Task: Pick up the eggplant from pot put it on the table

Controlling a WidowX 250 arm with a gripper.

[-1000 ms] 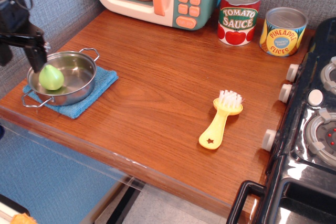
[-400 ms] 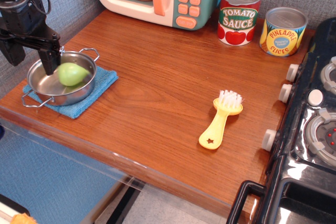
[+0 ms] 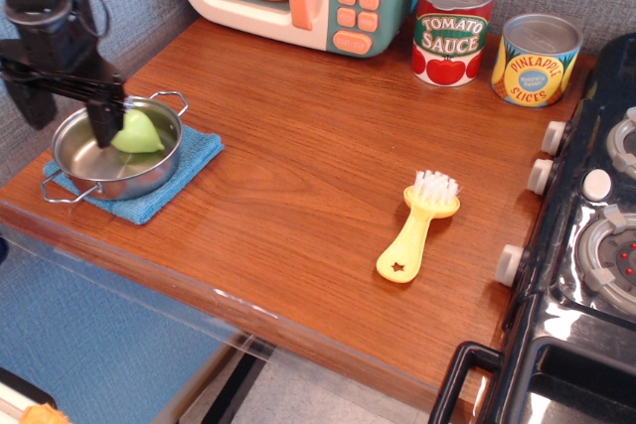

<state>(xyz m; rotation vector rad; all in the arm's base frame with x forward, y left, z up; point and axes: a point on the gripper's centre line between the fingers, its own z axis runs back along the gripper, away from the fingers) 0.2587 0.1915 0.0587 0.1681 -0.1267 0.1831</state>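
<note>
Evidently the eggplant (image 3: pixel 137 133) has not left the pot (image 3: pixel 117 146): it sits against the pot's rear-right wall, its pointed end toward the rim, resting on the bottom rather than being lifted. The gripper (image 3: pixel 70 111) stands over the pot's left half with its two dark fingers spread wide; one finger (image 3: pixel 104 118) reaches down inside the pot and touches the eggplant's left side, while the other hangs outside the pot's left rim. The toy is not pinched, since only one finger is seen against it.

The pot rests on a blue cloth (image 3: pixel 189 161), which lies under it and pokes out on its right, probably to keep the shiny steel from sliding when pushed. The bench (image 3: pixel 308 166) to the right of the pot is bare wood for a good stretch, which would suit setting the toy down. Farther right of the pot lies a yellow brush (image 3: pixel 417 225), well apart from it, so it should not interfere.
</note>
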